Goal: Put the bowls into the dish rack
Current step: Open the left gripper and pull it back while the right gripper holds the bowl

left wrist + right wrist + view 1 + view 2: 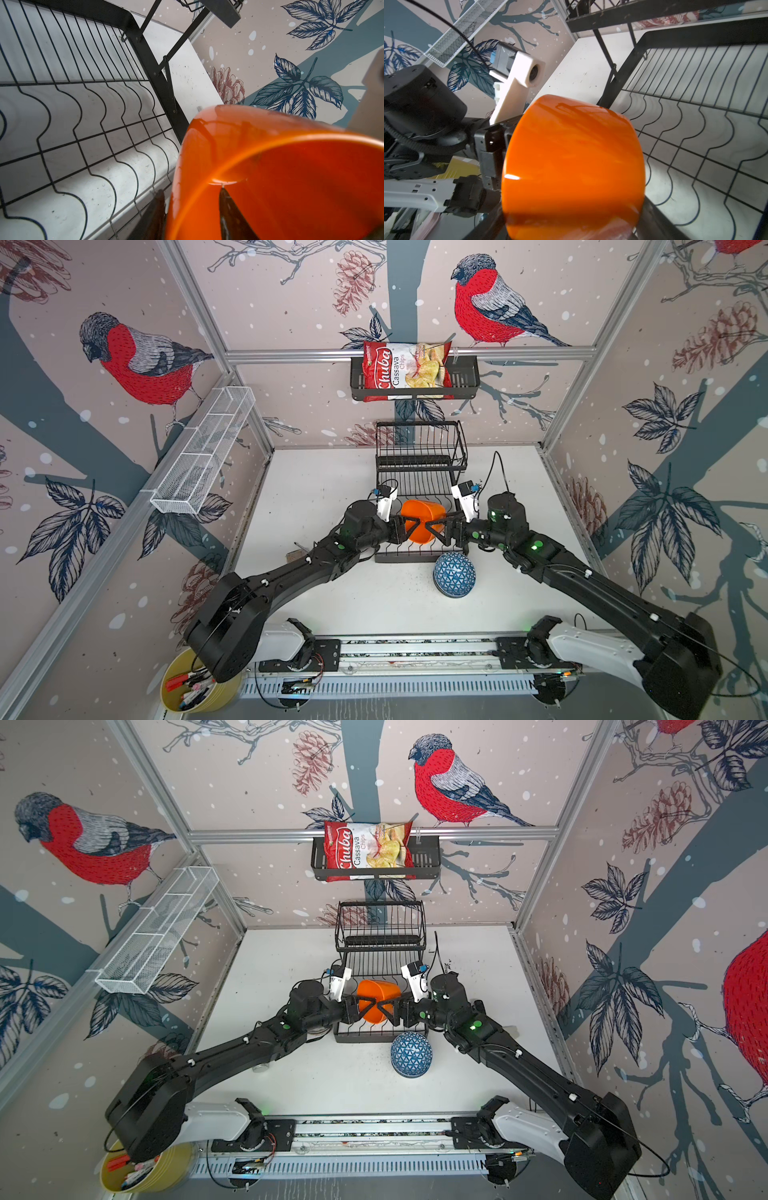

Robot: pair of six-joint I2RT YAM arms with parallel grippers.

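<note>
Beyond both tools rises the basket tier of the dish rack (420,466); its curved black wires run beneath them. On the near side of my right tool (434,533) a blue-patterned bowl (454,574) sits dome-up on the counter (324,497). The orange bowl (422,515), glossy rounded-square plastic, lies on its side between the tools, mouth toward my left tool (415,527), whose jaws stand parted astride the rim. My right tool's jaws stand wide at its base; whether they clamp it I cannot tell.
</note>
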